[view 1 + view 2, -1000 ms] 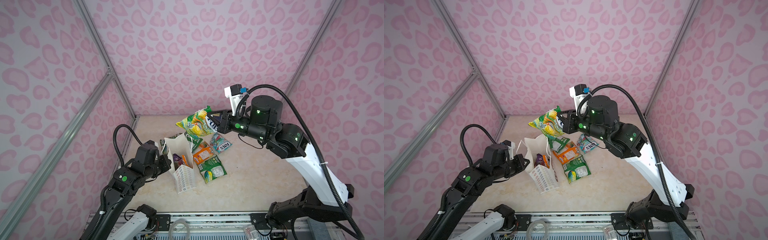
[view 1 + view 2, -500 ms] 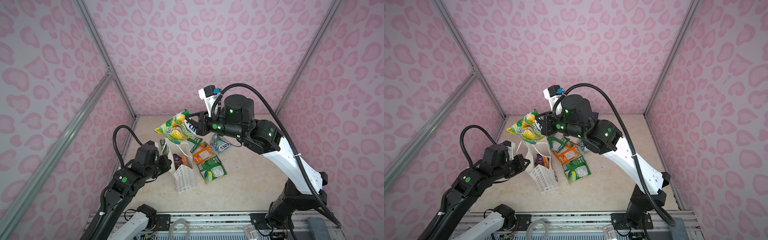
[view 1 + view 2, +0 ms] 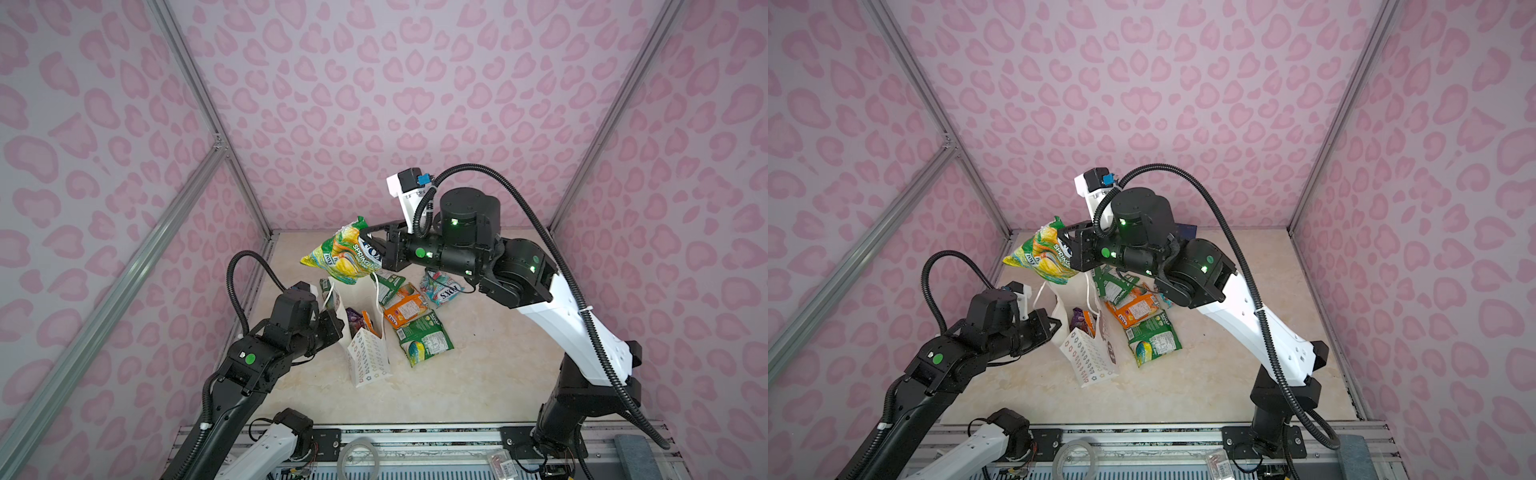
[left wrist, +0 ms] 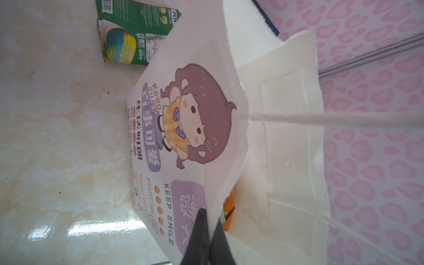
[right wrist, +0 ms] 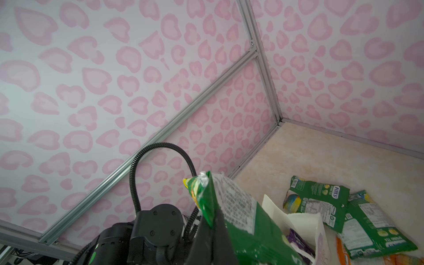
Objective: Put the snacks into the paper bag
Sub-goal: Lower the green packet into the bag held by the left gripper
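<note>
right arm (image 3: 569,332) white link, black round joints, green lights; left arm (image 3: 257,361) black, green dot; ribbed black cables (image 5: 163,145) loop off both; left gripper (image 4: 210,218) matte black

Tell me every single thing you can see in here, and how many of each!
White paper gift bag: one, white with coloured flower outlines, standing open on the table.
Green-and-yellow glossy candy pouch: one, in the air by the bag's open top.
Purple pouch and tucked orange pouch: one each, inside the bag.
Green flat pouches: at least two, lying right of the bag.
Orange flat pouch: one, lying between them.
Teal-and-red pouch: one, on the table beneath the right arm.
Dark blue flat card: one, by the back wall, mostly hidden.
Beige marble table: one, under everything.
Left gripper: one, black, shut on the bag's rim.
Right gripper: one, black, shut on the green-and-yellow pouch.
</note>
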You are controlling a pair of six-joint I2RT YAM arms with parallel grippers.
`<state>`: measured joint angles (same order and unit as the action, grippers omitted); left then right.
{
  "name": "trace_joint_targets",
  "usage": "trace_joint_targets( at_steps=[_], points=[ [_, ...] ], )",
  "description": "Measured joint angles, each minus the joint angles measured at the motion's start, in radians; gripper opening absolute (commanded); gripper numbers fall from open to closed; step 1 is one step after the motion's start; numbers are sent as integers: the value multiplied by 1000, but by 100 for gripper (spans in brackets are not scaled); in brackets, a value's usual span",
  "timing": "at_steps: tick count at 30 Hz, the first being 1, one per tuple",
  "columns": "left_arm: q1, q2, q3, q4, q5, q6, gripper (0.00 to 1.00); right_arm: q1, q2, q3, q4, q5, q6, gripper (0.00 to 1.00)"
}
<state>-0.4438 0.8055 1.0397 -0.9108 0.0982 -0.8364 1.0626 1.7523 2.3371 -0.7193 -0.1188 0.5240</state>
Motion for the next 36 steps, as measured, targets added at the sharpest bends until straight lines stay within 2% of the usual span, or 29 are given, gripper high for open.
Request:
trace_joint_targets(
  at_steps=[6, 16, 24, 36],
  points=[
    [0, -3, 0, 0, 0, 0, 6, 13, -52, -198, -6, 55, 15, 0],
    [0, -1, 9, -3, -1, 1, 6, 12, -80, -346, -20, 143, 18, 0],
    [0, -14, 14, -16, -19, 0, 6, 15, -31, -313, -48, 223, 6, 0],
    [1, -17, 19, -34, -55, -29, 6, 93, 93, -276, -75, 325, 4, 0]
  ],
)
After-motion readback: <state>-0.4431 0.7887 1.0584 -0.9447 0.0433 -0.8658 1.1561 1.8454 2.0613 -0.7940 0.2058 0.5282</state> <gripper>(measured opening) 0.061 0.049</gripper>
